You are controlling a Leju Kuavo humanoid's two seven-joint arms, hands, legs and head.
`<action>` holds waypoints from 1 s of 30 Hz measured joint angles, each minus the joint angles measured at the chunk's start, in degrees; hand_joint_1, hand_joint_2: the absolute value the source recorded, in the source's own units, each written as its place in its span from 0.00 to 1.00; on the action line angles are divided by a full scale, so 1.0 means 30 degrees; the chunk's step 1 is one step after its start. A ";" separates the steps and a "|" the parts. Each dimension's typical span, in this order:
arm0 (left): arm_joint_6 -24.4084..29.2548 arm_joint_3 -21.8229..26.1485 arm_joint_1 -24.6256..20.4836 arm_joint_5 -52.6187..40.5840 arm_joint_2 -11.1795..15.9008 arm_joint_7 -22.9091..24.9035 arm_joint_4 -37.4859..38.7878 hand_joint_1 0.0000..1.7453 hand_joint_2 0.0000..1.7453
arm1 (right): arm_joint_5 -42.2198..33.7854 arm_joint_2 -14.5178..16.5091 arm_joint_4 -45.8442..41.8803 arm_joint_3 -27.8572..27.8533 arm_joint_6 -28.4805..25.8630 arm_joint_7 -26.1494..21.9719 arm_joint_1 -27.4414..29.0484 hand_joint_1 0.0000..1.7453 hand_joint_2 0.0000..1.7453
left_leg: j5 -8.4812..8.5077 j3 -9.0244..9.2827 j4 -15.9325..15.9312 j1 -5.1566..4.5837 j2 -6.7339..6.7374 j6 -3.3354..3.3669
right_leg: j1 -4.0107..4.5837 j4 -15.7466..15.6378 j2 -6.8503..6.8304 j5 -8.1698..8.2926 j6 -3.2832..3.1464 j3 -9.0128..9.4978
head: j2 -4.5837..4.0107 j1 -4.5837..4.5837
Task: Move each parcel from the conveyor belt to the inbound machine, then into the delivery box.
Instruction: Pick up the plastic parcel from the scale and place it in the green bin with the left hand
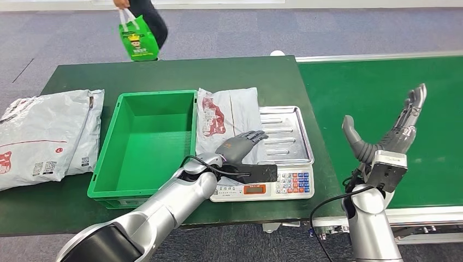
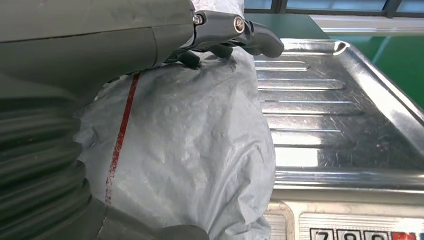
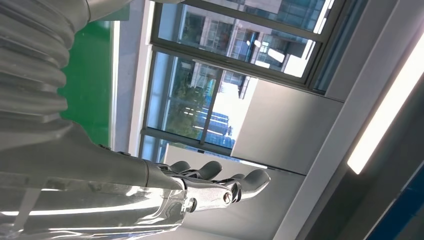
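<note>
A grey plastic parcel [image 1: 229, 112] with a red print lies half on the steel tray of the weighing scale [image 1: 286, 136] and half on the table beside the green box [image 1: 158, 94]. My left hand [image 1: 240, 144] lies on the parcel's near end. In the left wrist view the parcel [image 2: 190, 150] bulges between the fingers [image 2: 235, 30] above and the thumb [image 2: 175, 232] below, but the hand only rests on it. My right hand [image 1: 390, 136] is raised over the green conveyor belt [image 1: 371, 87], fingers spread and holding nothing; the right wrist view shows this hand [image 3: 215, 185] against windows.
Two more grey parcels [image 1: 43, 131] lie on the dark green table to the left of the box. The scale's keypad [image 1: 295, 183] faces me at the table's front edge. A person carrying a green bag [image 1: 138, 38] walks behind the table.
</note>
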 joint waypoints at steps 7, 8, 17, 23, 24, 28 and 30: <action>-0.0570 -0.0427 0.0002 -0.0247 0.0000 0.0062 0.0180 0.57 1.00 | 0.0484 -0.0002 0.0005 0.0000 0.0151 0.0284 0.0073 0.00 1.00 | 0.0001 0.0001 0.0000 0.0000 -0.0001 0.0000 | 0.0001 0.0000 -0.0001 0.0000 0.0000 0.0001 | 0.0000 0.0000; -0.0625 -0.0506 0.0003 -0.0350 0.0000 0.0136 0.0206 0.82 1.00 | 0.0595 -0.0002 0.0004 0.0000 0.0182 0.0344 0.0110 0.00 1.00 | 0.0001 0.0001 0.0000 0.0000 -0.0001 0.0000 | 0.0001 0.0000 -0.0001 0.0000 0.0000 0.0001 | 0.0000 0.0000; -0.1136 -0.0971 -0.0027 -0.1429 0.0007 0.0724 0.0408 1.00 1.00 | 0.0951 -0.0002 0.0000 0.0000 0.0428 0.0554 0.0326 0.00 1.00 | -0.0001 0.0002 0.0000 0.0000 0.0000 0.0001 | 0.0001 0.0000 -0.0001 0.0000 0.0000 0.0004 | 0.0000 0.0000; -0.1816 -0.1929 -0.0309 -0.2698 0.0007 0.1248 0.0548 1.00 1.00 | 0.1229 0.0006 0.0005 -0.0002 0.0572 0.0552 0.0435 0.00 1.00 | -0.0003 0.0020 -0.0001 0.0001 0.0001 0.0002 | 0.0002 0.0000 0.0000 -0.0001 0.0000 0.0024 | 0.0000 0.0000; -0.1851 -0.2000 -0.0346 -0.2754 0.0007 0.1288 0.0552 1.00 1.00 | 0.1268 0.0006 0.0005 -0.0004 0.0583 0.0548 0.0479 0.00 1.00 | -0.0003 0.0023 -0.0001 0.0001 0.0001 0.0002 | 0.0002 0.0000 0.0001 -0.0001 0.0000 0.0027 | 0.0000 0.0000; -0.0604 -0.2127 -0.0334 -0.2992 0.0018 0.1552 0.0541 1.00 1.00 | 0.1453 0.0009 -0.0009 -0.0022 0.0721 0.0567 0.0634 0.00 1.00 | -0.0005 0.0030 -0.0002 0.0001 0.0002 0.0001 | 0.0003 0.0000 0.0005 -0.0002 -0.0001 0.0032 | 0.0000 0.0000; 0.1679 -0.2147 -0.0096 -0.3271 0.0080 0.1422 0.0450 1.00 1.00 | 0.1552 0.0017 -0.0064 -0.0027 0.0920 0.0649 0.0683 0.00 1.00 | -0.0005 0.0027 -0.0003 0.0001 0.0003 0.0001 | 0.0002 0.0000 0.0007 -0.0002 -0.0001 0.0026 | 0.0000 0.0000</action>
